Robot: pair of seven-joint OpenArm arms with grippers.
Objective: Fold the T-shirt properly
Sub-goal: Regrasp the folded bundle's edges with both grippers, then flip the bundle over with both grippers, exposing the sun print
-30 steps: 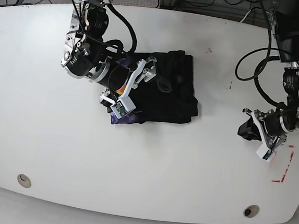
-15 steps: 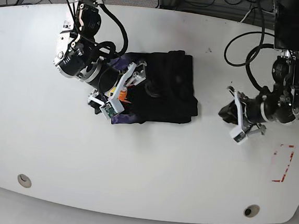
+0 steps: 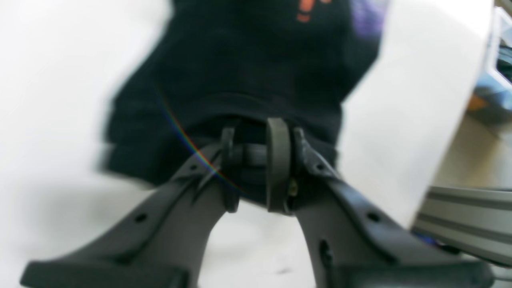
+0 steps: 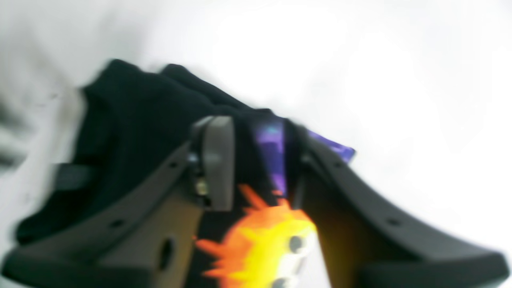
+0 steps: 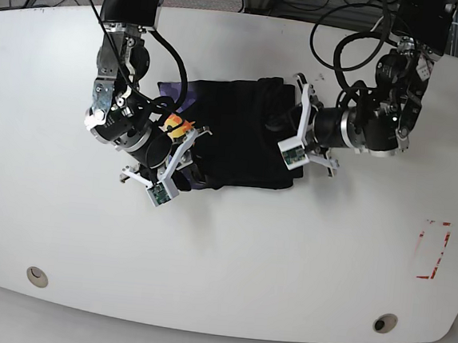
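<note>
T-shirt [image 5: 240, 132] is lying bunched in a partly folded heap at upper centre of the white desk [image 5: 229, 260]; right pincer [image 4: 256, 160] at its left edge is nipping narrowly on the printed purple-orange fabric; left pincer [image 3: 258, 164] at its right edge is showing nearly closed jaws against the black hem, grip unclear through blur; risk: a thin pinch slipping or grabbing extra layers, dragging the fold crooked.

You have a white table [image 5: 231, 244] with rounded corners. The black T-shirt [image 5: 244, 133] lies bunched on it, nearer the far edge than the near one. Red tape marks [image 5: 435, 250] sit by the right edge. A round fitting [image 5: 37, 276] sits near each near corner.
</note>
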